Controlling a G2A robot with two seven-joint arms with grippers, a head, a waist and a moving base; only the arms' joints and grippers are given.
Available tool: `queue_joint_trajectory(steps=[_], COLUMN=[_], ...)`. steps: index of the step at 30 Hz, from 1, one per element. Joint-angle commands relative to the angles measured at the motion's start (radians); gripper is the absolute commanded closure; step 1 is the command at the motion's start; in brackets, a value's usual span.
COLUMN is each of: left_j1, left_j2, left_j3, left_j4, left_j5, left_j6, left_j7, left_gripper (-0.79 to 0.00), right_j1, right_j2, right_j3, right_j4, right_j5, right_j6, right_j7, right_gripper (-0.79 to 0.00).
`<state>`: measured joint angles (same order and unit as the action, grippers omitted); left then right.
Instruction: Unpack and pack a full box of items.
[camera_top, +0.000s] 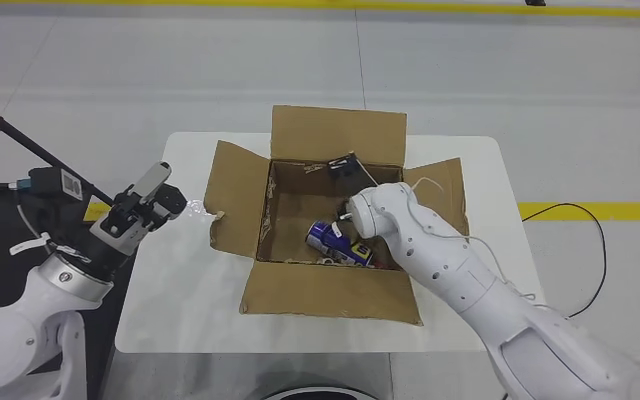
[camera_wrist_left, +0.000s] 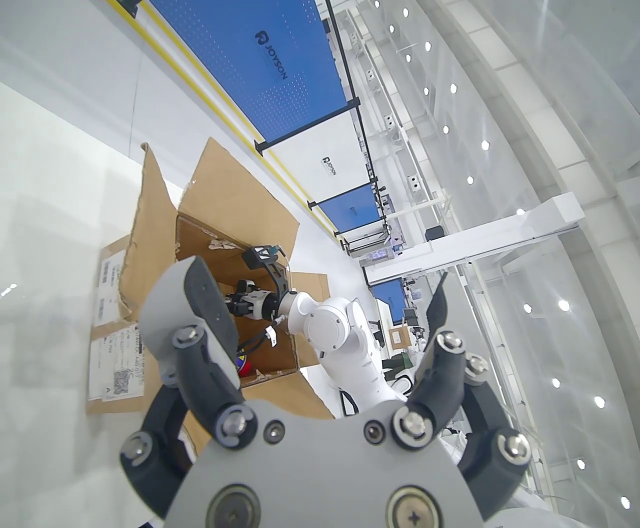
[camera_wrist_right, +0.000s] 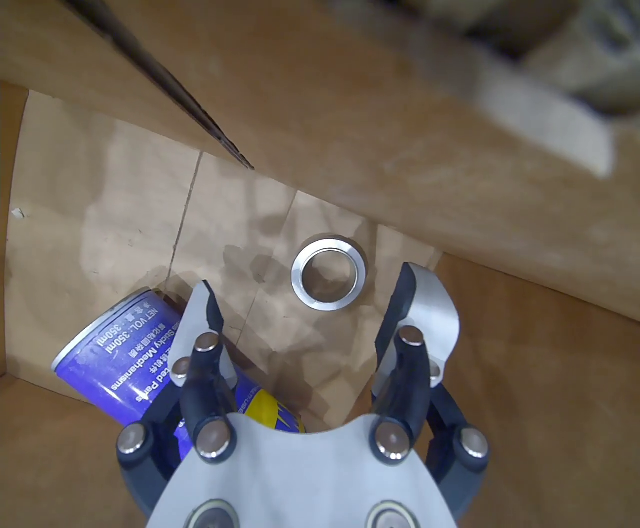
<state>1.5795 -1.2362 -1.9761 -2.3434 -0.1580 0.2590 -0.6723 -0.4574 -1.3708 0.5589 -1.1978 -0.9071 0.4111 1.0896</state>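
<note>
Top view: we see box (camera_top: 340, 132) open on desk (camera_top: 180, 300), blue can (camera_top: 325, 236) inside.
Left wrist view: left end effector (camera_wrist_left: 320, 287) released, empty, left of box.
Right wrist view: right end effector (camera_wrist_right: 307, 285) released above metal ring (camera_wrist_right: 298, 280) inside.

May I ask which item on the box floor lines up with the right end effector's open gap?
The silver ring, lying flat straight ahead of the right end effector; the blue can lies on its side, off by one finger.
</note>
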Motion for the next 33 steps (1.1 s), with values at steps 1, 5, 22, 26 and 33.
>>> queue_joint_trajectory(steps=[1,5,22,26,33], left_j1=[0.001,0.003,0.002,0.004,0.008], left_j2=[0.002,0.006,0.022,0.025,0.031], left_j3=[0.002,0.009,0.038,0.040,0.041], left_j4=[-0.002,-0.004,-0.007,-0.007,-0.007], left_j5=[0.002,0.003,0.013,0.015,0.018], left_j6=[0.000,0.003,0.008,0.010,0.011], left_j7=[0.002,0.008,0.026,0.030,0.037], left_gripper=[-0.785,-0.785,-0.785,-0.785,-0.785], right_j1=[-0.014,-0.048,-0.183,-0.192,-0.207], right_j2=[0.002,0.010,0.018,0.009,-0.007], right_j3=[0.011,0.039,0.106,0.112,0.136], right_j4=[-0.012,-0.046,-0.134,-0.116,-0.076], right_j5=[-0.011,-0.041,-0.183,-0.193,-0.181], right_j6=[0.003,0.020,0.095,0.100,0.101], right_j7=[-0.004,-0.011,-0.057,-0.076,-0.126], right_gripper=[-0.634,-0.643,-0.529,-0.453,-0.468])
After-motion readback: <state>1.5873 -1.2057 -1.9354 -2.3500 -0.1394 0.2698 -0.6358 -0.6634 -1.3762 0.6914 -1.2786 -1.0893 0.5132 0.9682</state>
